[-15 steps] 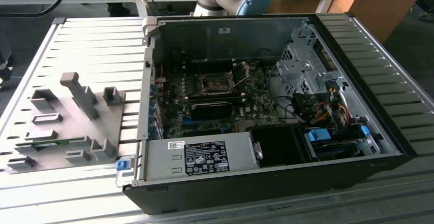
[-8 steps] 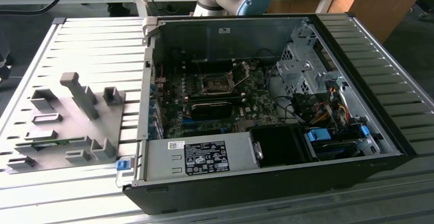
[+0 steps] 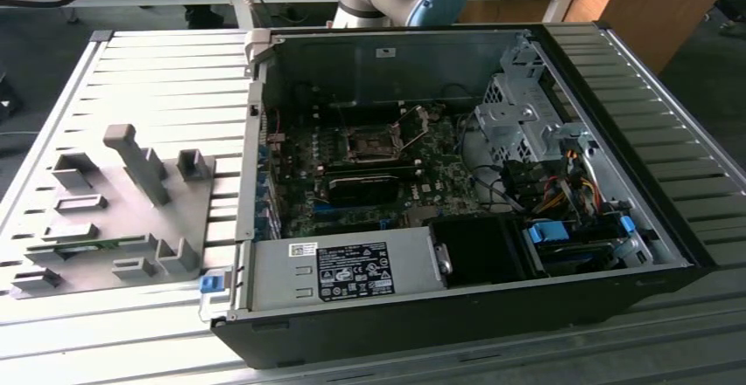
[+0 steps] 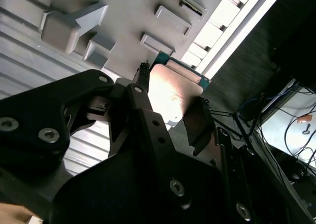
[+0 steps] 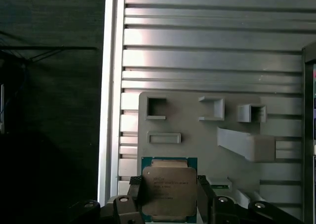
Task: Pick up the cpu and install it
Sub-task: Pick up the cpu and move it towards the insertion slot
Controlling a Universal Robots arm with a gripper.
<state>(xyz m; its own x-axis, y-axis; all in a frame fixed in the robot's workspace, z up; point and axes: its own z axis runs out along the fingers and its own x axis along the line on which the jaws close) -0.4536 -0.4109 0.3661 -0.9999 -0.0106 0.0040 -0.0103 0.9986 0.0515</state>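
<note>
You have the small flat square cpu with its silvery-grey metal lid (image 5: 169, 192) pinched in the black two-fingered gripper (image 5: 170, 187). In both wrist views the fingers (image 4: 197, 127) are closed on its opposite edges, which leaves the contact side untouched. It looks to hang clear above the grey plastic fixture plate (image 5: 197, 135). In the exterior view that plate lies at nine o'clock of the open black computer case (image 3: 466, 324). The dark metal-framed socket (image 3: 373, 145), mid-board on the green motherboard (image 3: 443, 184), looks unfilled.
</note>
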